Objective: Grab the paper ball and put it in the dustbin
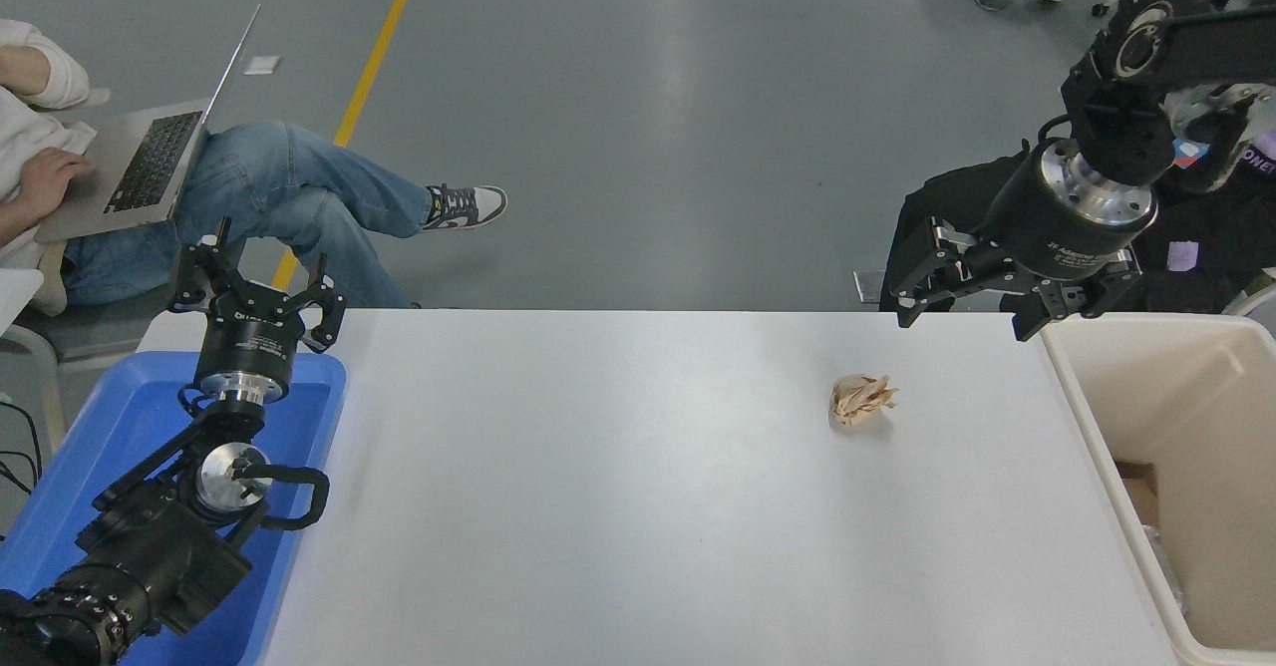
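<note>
The paper ball [862, 399] is a small crumpled wad of tan-brown paper lying on the white table, right of centre. The dustbin [1097, 417], a large beige rectangular bin with a thick rounded rim, stands at the table's right edge, near the ball but apart from it.

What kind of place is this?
Probably a robotics lab or workshop: grey floor with a yellow line, robot arms at a white table, and a person working on a laptop.

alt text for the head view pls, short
A crumpled tan paper ball lies alone on the white table, with the open right gripper raised beyond it, near the beige dustbin at the table's right edge. The left gripper hangs open above a blue tray; a seated person uses a laptop.
</note>
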{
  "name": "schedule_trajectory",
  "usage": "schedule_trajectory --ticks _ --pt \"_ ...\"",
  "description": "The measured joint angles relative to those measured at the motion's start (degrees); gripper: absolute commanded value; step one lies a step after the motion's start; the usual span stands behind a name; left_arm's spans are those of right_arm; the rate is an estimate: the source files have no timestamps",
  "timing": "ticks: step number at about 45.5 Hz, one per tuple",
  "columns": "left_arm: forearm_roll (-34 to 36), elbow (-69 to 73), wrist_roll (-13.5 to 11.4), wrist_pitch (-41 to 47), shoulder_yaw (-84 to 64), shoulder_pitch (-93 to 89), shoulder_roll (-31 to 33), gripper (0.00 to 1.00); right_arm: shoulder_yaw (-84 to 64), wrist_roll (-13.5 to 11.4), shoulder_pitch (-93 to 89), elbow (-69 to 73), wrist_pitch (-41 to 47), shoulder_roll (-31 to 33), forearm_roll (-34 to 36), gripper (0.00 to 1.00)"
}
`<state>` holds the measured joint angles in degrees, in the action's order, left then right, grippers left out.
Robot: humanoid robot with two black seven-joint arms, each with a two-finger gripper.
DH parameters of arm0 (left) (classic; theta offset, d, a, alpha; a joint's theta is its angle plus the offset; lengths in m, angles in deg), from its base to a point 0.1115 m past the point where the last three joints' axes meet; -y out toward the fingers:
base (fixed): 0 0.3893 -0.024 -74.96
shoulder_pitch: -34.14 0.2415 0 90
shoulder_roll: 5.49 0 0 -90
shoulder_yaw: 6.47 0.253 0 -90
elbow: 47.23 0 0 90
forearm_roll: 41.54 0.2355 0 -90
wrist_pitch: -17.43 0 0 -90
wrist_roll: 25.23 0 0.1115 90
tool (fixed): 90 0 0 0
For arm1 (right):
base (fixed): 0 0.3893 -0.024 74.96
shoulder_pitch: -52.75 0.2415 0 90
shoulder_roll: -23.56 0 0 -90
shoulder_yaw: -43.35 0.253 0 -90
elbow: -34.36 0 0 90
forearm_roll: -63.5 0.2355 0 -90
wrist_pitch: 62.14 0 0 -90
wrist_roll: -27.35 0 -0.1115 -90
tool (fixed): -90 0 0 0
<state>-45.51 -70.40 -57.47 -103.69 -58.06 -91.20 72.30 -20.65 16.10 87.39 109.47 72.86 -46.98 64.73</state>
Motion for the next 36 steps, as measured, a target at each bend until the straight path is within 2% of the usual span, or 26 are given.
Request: schedule_trajectory --ticks 36 --pt "-0.06 0.00 0.05 0.00 0.00 -0.04 0.00 0.99 0.87 0.00 -1.03 -0.04 0.00 0.69 0.00 1.00"
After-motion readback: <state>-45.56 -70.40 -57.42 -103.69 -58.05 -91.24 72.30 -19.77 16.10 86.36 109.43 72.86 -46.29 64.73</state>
